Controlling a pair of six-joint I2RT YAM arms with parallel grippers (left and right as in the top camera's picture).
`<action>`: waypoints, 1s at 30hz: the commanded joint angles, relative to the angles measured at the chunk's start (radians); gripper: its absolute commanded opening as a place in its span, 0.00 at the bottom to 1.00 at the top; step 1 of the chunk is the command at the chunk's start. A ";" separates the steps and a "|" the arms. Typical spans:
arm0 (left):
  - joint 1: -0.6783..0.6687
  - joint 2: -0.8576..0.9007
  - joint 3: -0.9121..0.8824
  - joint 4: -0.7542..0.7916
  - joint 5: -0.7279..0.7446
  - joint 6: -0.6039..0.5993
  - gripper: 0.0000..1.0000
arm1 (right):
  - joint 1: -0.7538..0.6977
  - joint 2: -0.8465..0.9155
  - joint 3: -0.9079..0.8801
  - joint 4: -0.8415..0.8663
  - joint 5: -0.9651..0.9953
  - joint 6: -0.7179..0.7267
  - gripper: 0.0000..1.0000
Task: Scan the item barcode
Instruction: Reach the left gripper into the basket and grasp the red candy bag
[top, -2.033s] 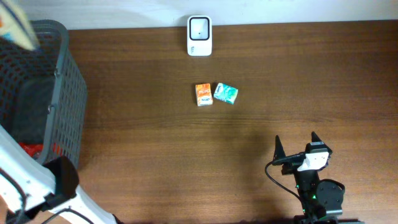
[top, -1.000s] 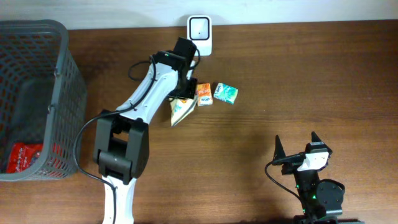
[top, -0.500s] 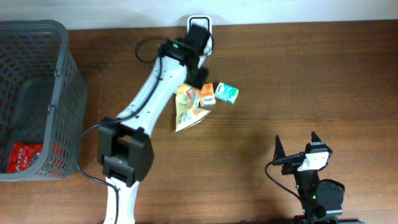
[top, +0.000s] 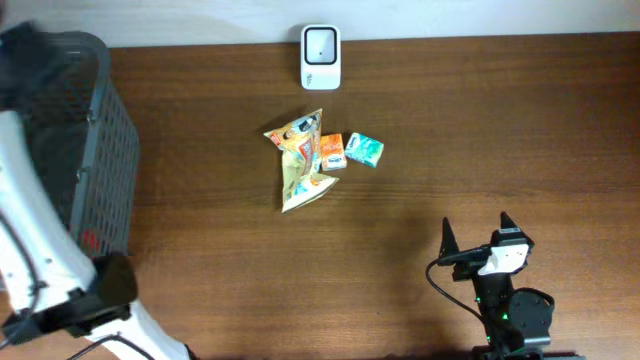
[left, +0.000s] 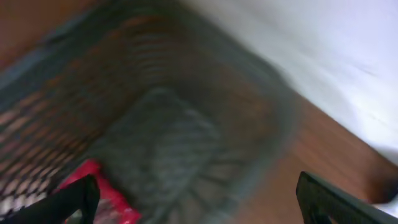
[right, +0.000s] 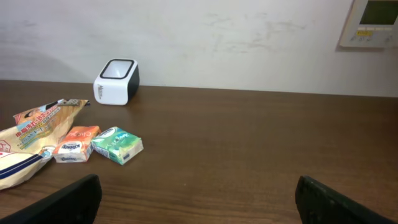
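The white barcode scanner (top: 321, 57) (right: 116, 81) stands at the table's far edge. In front of it lies a yellow-orange snack bag (top: 298, 160) (right: 34, 137), loose and crumpled, next to a small orange box (top: 331, 152) (right: 73, 143) and a teal box (top: 364, 150) (right: 117, 144). My left gripper (left: 199, 208) is open and empty over the grey mesh basket (top: 100, 150) (left: 186, 112); that view is blurred by motion. A red packet (left: 99, 186) lies in the basket. My right gripper (top: 478, 236) (right: 199, 205) rests open at the near right, far from the items.
The basket fills the table's left end, and the white left arm (top: 25, 220) reaches across its near side. A white wall runs behind the scanner, with a wall panel (right: 373, 22) at the upper right.
The left gripper has opened and let go of the snack bag, which now lies beside the orange box. The left arm has swung left to the basket. The right arm has not moved.
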 joint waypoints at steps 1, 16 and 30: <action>0.183 0.024 -0.127 -0.033 -0.021 -0.063 0.99 | -0.007 -0.006 -0.008 -0.003 0.005 -0.006 0.99; 0.269 0.026 -1.193 0.555 -0.023 -0.160 0.91 | -0.007 -0.006 -0.008 -0.003 0.005 -0.006 0.98; 0.269 0.026 -1.279 0.536 -0.153 -0.160 0.31 | -0.007 -0.006 -0.008 -0.003 0.005 -0.006 0.98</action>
